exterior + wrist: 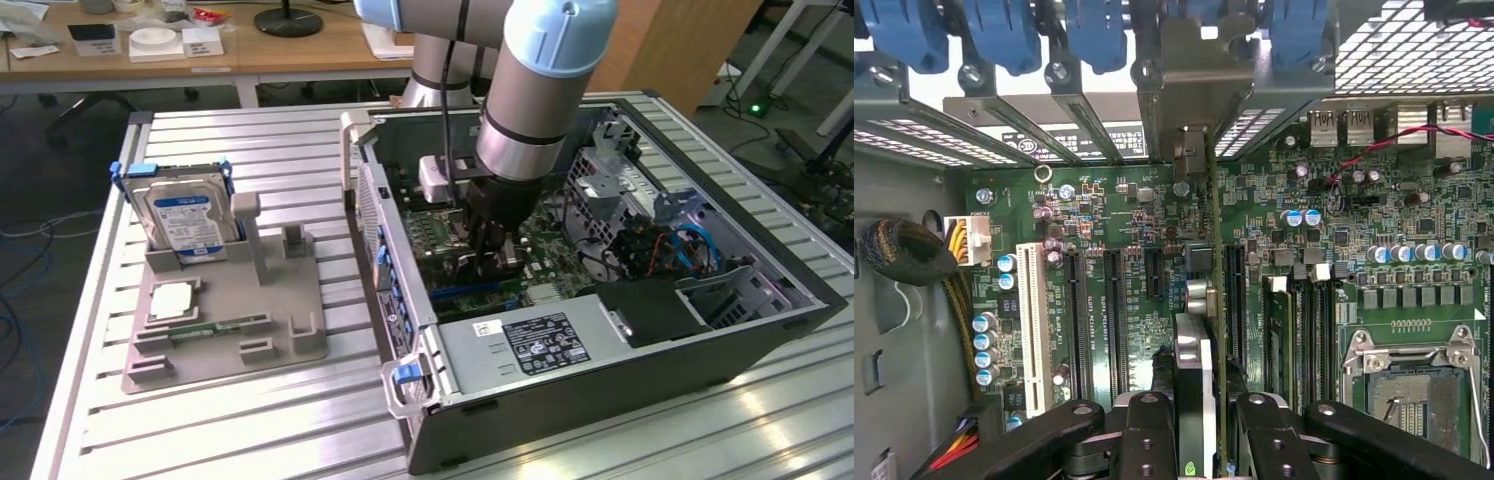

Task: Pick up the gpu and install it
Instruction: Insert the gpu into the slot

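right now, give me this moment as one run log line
gripper: shut on gpu | gpu: edge-on above motherboard slots | location: inside pc case

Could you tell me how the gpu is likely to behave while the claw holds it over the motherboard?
The gpu, gripped edge-on in the claw, looks thin and stiff, probably light. Its exposed board seems fragile, so it may bind if tilted.

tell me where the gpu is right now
The thin green gpu card with a silver bracket stands on edge in the gripper, inside the open grey computer case, just over the green motherboard's expansion slots near the case's rear slot covers.
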Controlling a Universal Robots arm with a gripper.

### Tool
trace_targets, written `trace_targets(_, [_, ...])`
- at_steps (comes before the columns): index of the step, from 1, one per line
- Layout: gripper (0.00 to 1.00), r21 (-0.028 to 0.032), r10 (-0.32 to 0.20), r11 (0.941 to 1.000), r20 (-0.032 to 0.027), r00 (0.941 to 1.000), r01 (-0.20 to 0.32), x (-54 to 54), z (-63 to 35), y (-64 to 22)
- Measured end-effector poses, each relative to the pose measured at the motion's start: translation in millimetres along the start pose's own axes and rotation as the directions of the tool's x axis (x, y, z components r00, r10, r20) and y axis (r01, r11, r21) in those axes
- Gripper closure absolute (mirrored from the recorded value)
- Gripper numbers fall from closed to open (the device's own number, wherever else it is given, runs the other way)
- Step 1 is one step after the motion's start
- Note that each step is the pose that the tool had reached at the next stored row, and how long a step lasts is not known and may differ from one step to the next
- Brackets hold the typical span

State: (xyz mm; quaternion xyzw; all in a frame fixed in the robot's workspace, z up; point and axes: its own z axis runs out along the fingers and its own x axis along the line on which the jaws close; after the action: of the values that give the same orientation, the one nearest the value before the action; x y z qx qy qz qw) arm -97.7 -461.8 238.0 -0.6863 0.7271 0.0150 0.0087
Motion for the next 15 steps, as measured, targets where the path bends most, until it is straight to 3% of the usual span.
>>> trace_targets(15, [0.71,0.0,0.0,1.0,0.0001,1.0,0.0,0.1,3.1,0.0])
